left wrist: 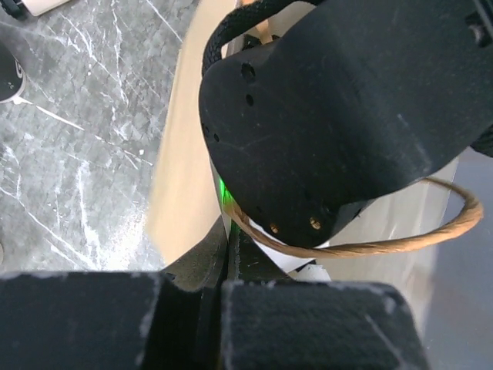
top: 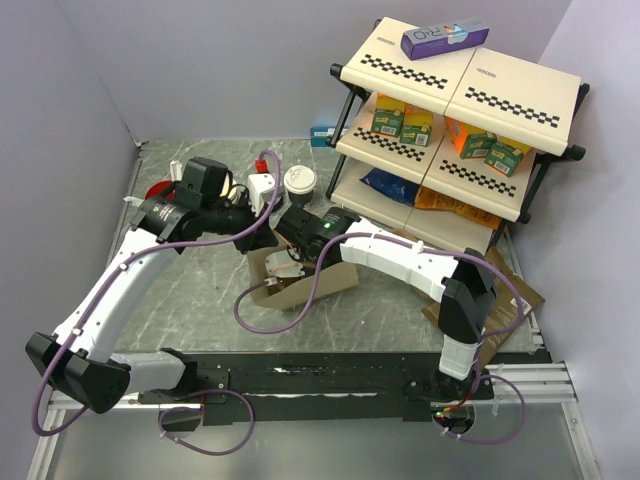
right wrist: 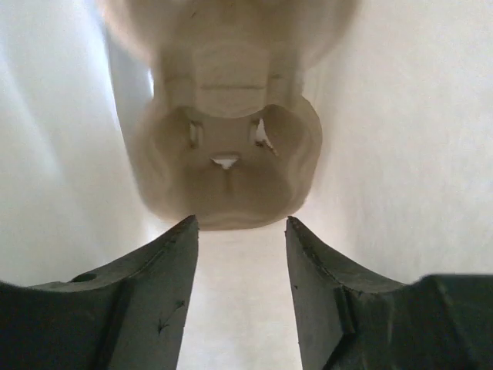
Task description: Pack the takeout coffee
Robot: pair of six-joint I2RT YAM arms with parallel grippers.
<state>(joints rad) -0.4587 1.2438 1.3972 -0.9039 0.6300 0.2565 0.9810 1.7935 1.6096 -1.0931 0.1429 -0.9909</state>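
The takeout coffee (top: 300, 181), a dark cup with a white lid, stands upright on the table behind the arms, held by nothing. A brown paper bag (top: 305, 288) stands open in the middle of the table. My left gripper (top: 262, 238) is shut on the bag's rim; the left wrist view shows its jaws (left wrist: 229, 247) pinched on the paper edge beside the twine handle (left wrist: 431, 235). My right gripper (top: 289, 262) reaches into the bag's mouth. In the right wrist view it (right wrist: 240, 231) is open and empty, just in front of a pulp cup carrier (right wrist: 227, 154) inside the bag.
A three-tier shelf (top: 460, 75) with snack boxes stands at the back right. A red cup (top: 155, 192) and a white box (top: 262, 188) sit behind the left arm. Flat brown bags (top: 512, 292) lie at the right edge.
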